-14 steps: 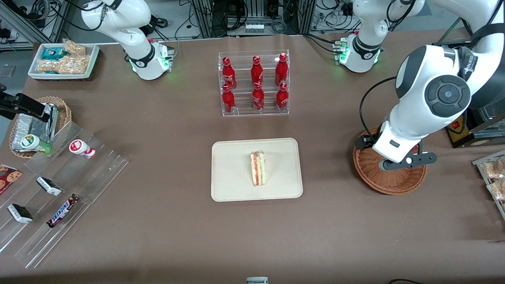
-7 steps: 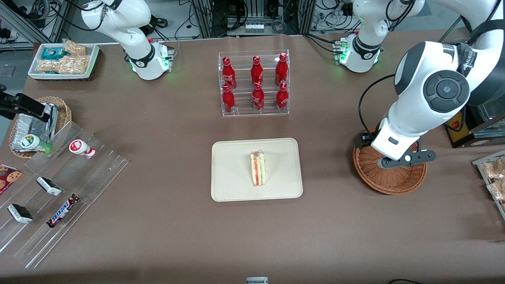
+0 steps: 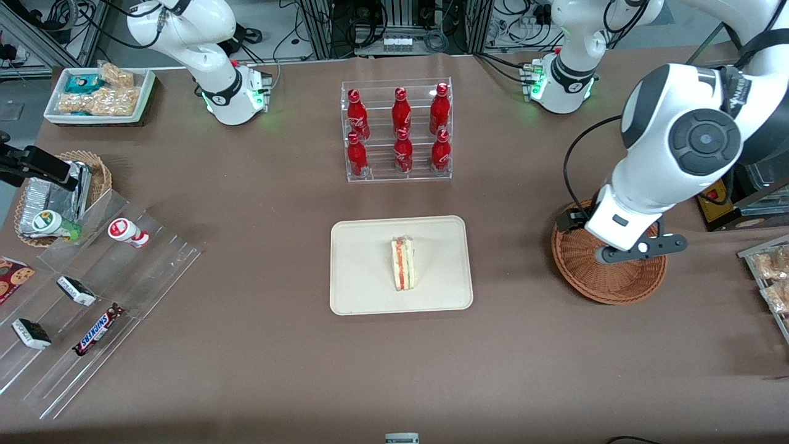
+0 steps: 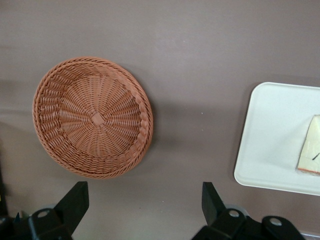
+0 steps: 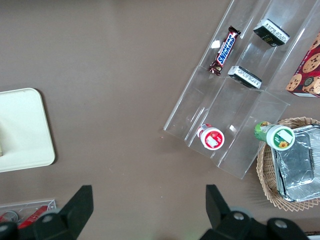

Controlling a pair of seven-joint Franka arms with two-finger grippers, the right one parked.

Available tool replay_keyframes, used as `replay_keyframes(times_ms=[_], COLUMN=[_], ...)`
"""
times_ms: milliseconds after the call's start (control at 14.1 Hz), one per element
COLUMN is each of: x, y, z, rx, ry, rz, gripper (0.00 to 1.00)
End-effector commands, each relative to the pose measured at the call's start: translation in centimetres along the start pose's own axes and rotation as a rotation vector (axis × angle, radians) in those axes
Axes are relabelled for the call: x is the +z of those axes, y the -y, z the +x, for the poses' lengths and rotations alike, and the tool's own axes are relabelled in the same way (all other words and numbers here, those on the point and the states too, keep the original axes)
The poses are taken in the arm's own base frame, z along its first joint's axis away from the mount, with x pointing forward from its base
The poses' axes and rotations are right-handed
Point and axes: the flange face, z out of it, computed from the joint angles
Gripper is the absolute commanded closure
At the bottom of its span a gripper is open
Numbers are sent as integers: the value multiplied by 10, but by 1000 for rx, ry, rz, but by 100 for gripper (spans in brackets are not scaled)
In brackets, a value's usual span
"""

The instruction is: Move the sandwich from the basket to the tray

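Sandwich: the small triangular wedge of white bread with orange-red and green filling (image 3: 404,265) lies on the flat cream-beige rectangular plastic tray (image 3: 363,271), about in its middle; in the wrist view only one pale corner of it (image 4: 311,152) shows on the tray (image 4: 270,135).

Basket: the round, shallow, reddish-brown woven wicker basket (image 3: 607,287) sits on the brown table (image 3: 265,357) toward the working arm's end, well apart from the tray. Seen from the wrist, the basket (image 4: 92,117) holds nothing.

Gripper: the left arm's gripper (image 4: 142,200) hangs above the basket, its two black fingers (image 4: 75,197) spread wide with nothing between them; from the front its white body (image 3: 641,246) shows over the basket's rim.

Rack: a clear acrylic stand of red bottles (image 3: 397,129) stands farther from the front camera than the tray.
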Motion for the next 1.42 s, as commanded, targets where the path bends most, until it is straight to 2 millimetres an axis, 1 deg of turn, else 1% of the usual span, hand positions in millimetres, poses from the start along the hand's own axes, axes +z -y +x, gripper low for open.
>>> replay_keyframes(times_ms=[0,142,213,284,355,426,567,709,851,993,1348], x=[-18,-16,-20,-28,-37,-43,-57,-68,-72,-76,-80], y=[37,59,85,108,126,139,154,158,155,157,157], z=[-2,2,4,3,0,-7,-19,-29,-26,-23,-25], rx=[-38,29,38,63,95,132,165,188,193,189,179], ry=[8,34,49,44,41,55,57,50,29,-5,-12], rz=[-34,-41,-51,-76,-88,-86,-89,-103,-122,-121,-113], gripper=[0,0,0,0,0,0,0,0,0,0,0])
